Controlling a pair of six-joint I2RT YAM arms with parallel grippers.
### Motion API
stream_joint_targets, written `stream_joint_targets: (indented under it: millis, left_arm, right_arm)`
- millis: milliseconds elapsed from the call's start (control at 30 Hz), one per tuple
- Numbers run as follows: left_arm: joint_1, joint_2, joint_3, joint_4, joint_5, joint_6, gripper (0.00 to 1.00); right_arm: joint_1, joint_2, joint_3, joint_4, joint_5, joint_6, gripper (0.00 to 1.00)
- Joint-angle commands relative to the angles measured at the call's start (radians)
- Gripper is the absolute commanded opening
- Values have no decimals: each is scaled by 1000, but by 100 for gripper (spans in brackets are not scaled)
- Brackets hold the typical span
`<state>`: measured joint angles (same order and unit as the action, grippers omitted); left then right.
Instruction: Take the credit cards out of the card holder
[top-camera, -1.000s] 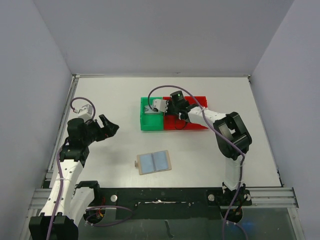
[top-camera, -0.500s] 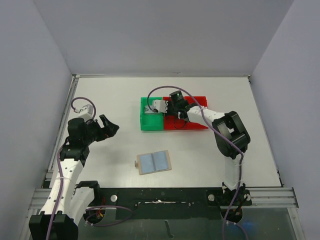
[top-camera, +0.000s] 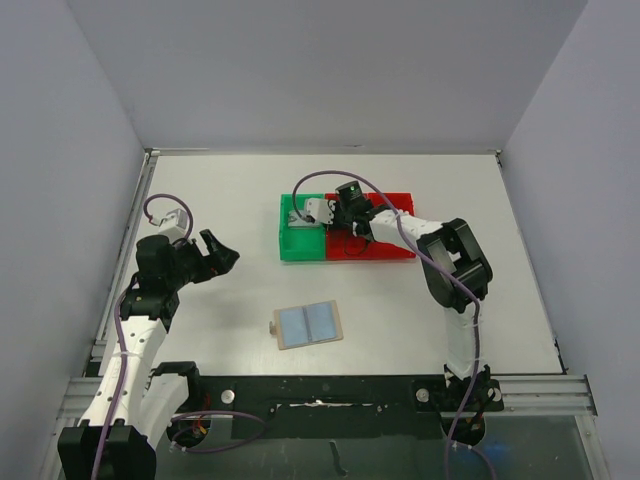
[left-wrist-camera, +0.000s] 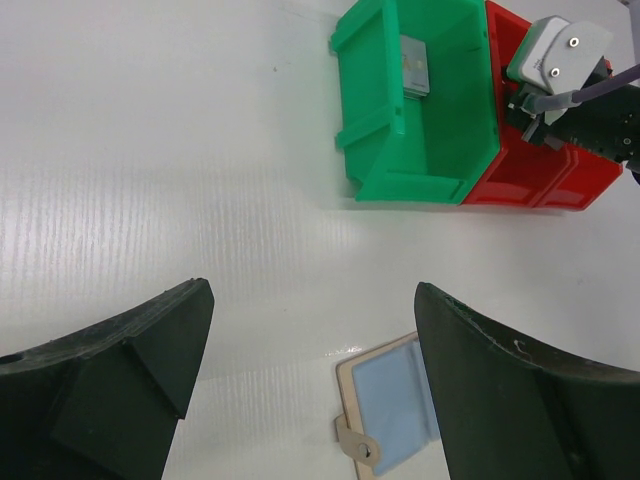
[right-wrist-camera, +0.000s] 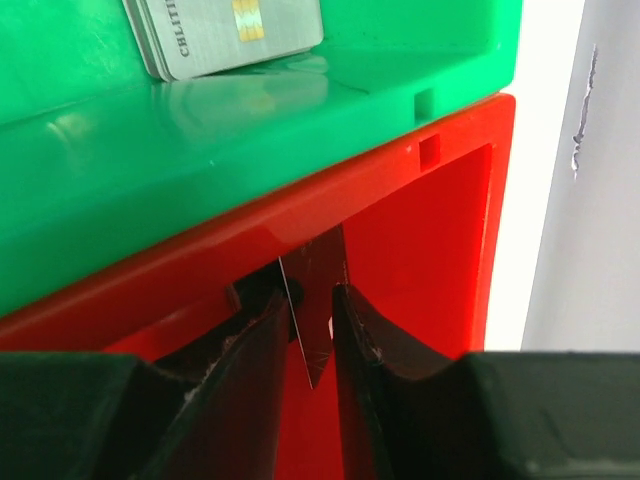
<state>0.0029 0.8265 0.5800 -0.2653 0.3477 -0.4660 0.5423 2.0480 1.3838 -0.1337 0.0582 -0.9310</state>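
The card holder (top-camera: 309, 324) lies open on the table near the front, tan rim and snap tab around light-blue pockets, also seen at the bottom of the left wrist view (left-wrist-camera: 395, 410). My left gripper (top-camera: 222, 255) hangs open at the left, well off it (left-wrist-camera: 312, 300). My right gripper (top-camera: 350, 220) reaches down into the red bin (right-wrist-camera: 440, 240). Its jaws (right-wrist-camera: 312, 300) stand slightly apart around a thin dark glossy credit card (right-wrist-camera: 322, 268) on edge, with a gap beside it. A silver-grey credit card (right-wrist-camera: 230, 35) leans in the green bin (left-wrist-camera: 420, 150).
The green bin (top-camera: 302, 240) and red bin (top-camera: 385, 245) stand joined side by side at the middle back of the table. The right arm stretches over the red one. Grey walls close in the table on three sides.
The right jaws have parted a little around the dark card inside the red bin. The left arm and the card holder have not moved.
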Motion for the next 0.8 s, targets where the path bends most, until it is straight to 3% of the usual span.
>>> stream_joint_targets:
  millis: [0, 767]
  left_arm:
    - [3, 1, 9, 62, 28, 17, 81]
    - [3, 0, 6, 69, 34, 13, 81]
  right_arm:
    - [2, 16, 62, 9, 53, 28, 26]
    - [-6, -44, 67, -14, 5, 112, 47]
